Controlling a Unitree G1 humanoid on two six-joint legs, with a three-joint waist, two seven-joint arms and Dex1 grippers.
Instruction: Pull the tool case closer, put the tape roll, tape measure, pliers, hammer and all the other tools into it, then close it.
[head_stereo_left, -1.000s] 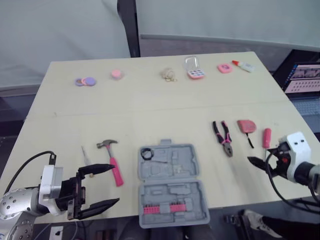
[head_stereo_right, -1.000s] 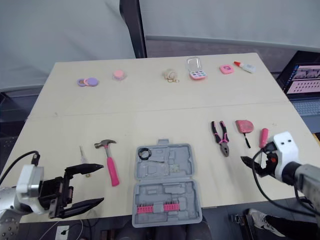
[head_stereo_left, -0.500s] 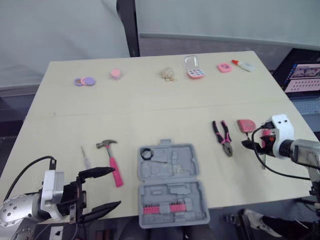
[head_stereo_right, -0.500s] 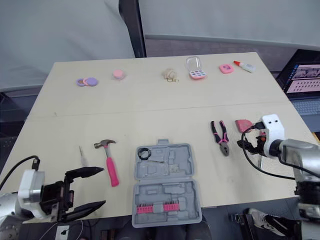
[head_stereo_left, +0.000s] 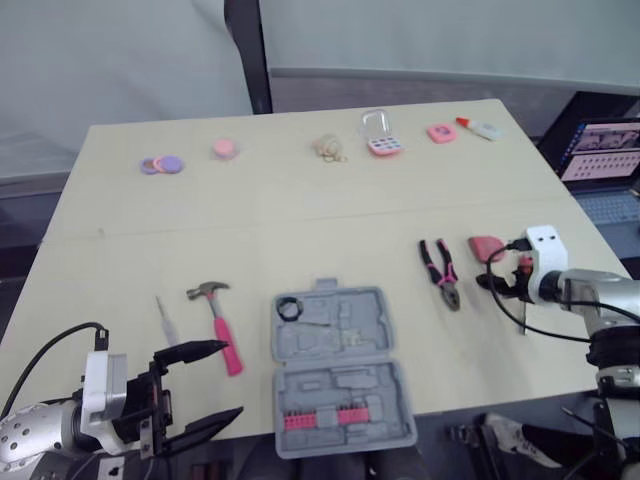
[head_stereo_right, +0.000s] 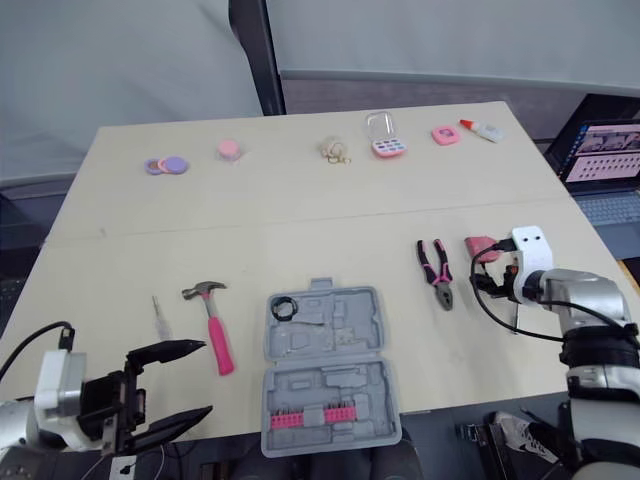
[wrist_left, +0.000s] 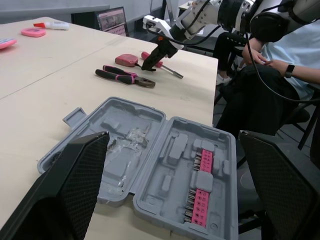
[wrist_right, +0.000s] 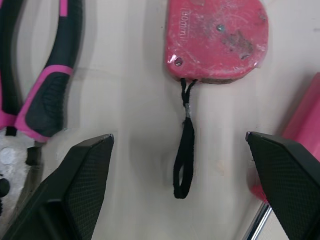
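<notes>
The grey tool case lies open at the table's near edge, with a black tape roll in its far left corner. To its left lie a pink-handled hammer and a thin small tool. Right of the case are the pliers and the pink tape measure. My right gripper is open, low over the tape measure's black strap, with the pliers' handle and a pink screwdriver on either side. My left gripper hangs open at the near edge, left of the case.
Along the far edge lie purple and pink discs, a pink round piece, a beige bundle, a clear box, a pink item and a glue bottle. A laptop and a seated person are beyond the right edge.
My right gripper has moved from the near right edge inward to the tape measure's strap. The left gripper has sunk a little toward the near edge. The camera has shifted slightly.
</notes>
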